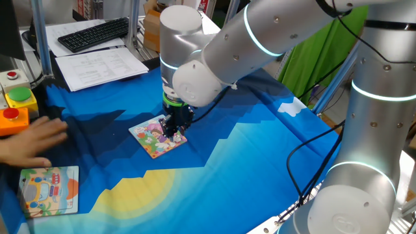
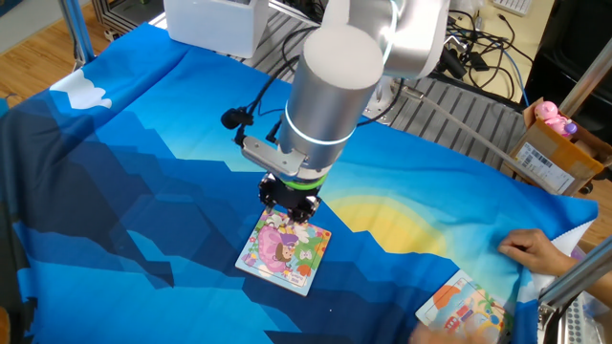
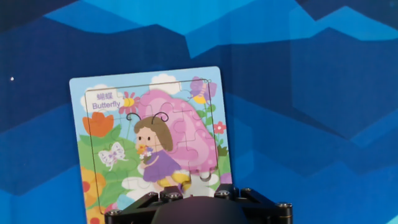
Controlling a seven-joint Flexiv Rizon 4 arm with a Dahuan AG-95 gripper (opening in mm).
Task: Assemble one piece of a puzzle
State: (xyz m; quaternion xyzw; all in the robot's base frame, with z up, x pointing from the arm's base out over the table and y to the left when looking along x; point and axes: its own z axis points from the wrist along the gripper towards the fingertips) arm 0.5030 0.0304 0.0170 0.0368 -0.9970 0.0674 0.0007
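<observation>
The puzzle point(image 1: 158, 136) point(image 2: 284, 250) point(image 3: 149, 130) is a small square board with a pink and green butterfly-girl picture, lying flat on the blue cloth. My gripper point(image 1: 174, 130) point(image 2: 290, 205) point(image 3: 194, 194) points straight down over the board's edge nearest the arm, close to its surface. In the hand view its two dark finger blocks stand apart. Between them a pale pinkish-white piece point(image 3: 199, 188) lies level with the picture, and nothing looks clamped. The fingertips themselves are hidden behind the hand's body.
A similar-sized pale blue and orange board point(image 1: 50, 190) point(image 2: 459, 308) lies near the cloth's corner, with a person's hand point(image 1: 32, 143) point(image 2: 531, 250) beside it. A button box point(image 1: 16, 104) stands at the table edge. A black cable point(image 2: 239, 115) hangs behind the arm.
</observation>
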